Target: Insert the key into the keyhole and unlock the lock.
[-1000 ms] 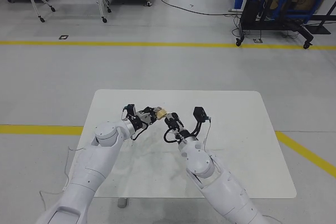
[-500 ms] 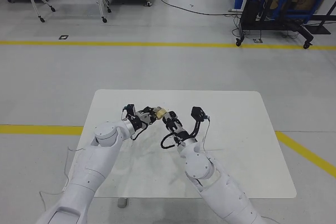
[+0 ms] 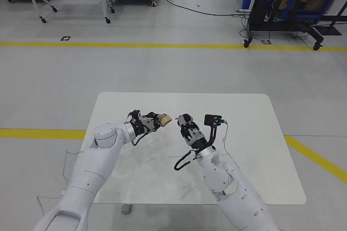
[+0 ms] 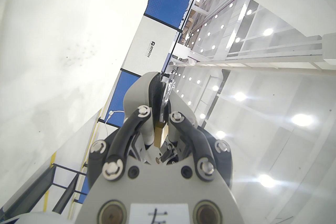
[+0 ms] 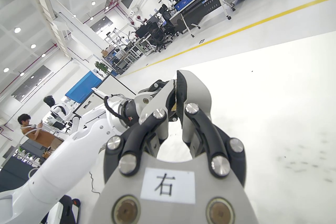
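A brass padlock [image 3: 164, 119] sticks out of my left gripper [image 3: 156, 121], which is shut on it above the middle of the white table [image 3: 248, 173]. In the left wrist view the brass body [image 4: 160, 134] sits between the fingers of the left gripper [image 4: 164, 86], and a silver metal part [image 4: 168, 89] reaches up to the tips. My right gripper [image 3: 184, 122] hovers a short gap to the right of the lock, facing it. Its pads [image 5: 181, 93] are shut on a thin sliver that looks like the key [image 5: 173, 103]; most of it is hidden. The left gripper [image 5: 157, 86] shows just beyond.
A black cable [image 3: 185, 161] loops from the right forearm over the table. Faint dark scuffs [image 5: 302, 162] mark the tabletop. The table's far edge [image 3: 185, 93] and right edge [image 3: 286, 144] lie well away from both grippers.
The right gripper has drawn back to the right, away from the padlock, opening a gap between the two grippers. The left gripper with the lock has shifted slightly left.
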Robot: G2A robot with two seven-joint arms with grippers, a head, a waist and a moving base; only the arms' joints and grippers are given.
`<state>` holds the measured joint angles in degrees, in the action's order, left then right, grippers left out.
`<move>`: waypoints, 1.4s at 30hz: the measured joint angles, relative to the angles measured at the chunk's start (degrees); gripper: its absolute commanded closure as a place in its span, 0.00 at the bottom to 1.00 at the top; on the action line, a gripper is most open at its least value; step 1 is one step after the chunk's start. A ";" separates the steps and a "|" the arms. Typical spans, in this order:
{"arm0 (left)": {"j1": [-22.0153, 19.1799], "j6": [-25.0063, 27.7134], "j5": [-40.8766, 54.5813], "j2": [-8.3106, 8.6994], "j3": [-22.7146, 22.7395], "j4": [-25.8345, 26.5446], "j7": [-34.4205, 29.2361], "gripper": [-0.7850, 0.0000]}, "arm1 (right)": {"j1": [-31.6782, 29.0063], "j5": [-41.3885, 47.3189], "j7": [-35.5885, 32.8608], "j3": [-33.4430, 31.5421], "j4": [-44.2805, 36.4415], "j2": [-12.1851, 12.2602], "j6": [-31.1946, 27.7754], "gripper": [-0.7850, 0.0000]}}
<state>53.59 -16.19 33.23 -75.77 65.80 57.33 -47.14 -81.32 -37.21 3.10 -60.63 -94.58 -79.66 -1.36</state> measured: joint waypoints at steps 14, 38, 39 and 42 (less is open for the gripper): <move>-2.02 -4.71 3.22 -0.53 -1.88 -3.32 -3.14 1.00 | 1.27 -10.20 -0.03 2.88 2.21 -0.13 0.67 1.00; -2.84 -3.73 4.42 -0.58 -2.47 -4.78 -2.68 1.00 | 1.25 -14.41 0.13 3.88 3.75 -0.69 1.82 1.00; -2.85 -3.74 4.16 -0.57 -2.57 -4.76 -2.58 1.00 | 1.10 -14.29 0.71 3.66 3.61 -0.71 2.05 1.00; -2.89 -3.60 2.95 -0.52 -3.09 -4.54 -2.50 1.00 | 0.90 -14.03 2.25 3.12 3.39 -0.78 2.27 1.00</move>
<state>50.70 -19.79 36.17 -76.28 62.71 52.78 -49.64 -80.42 -51.24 5.35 -57.51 -91.19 -80.44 0.92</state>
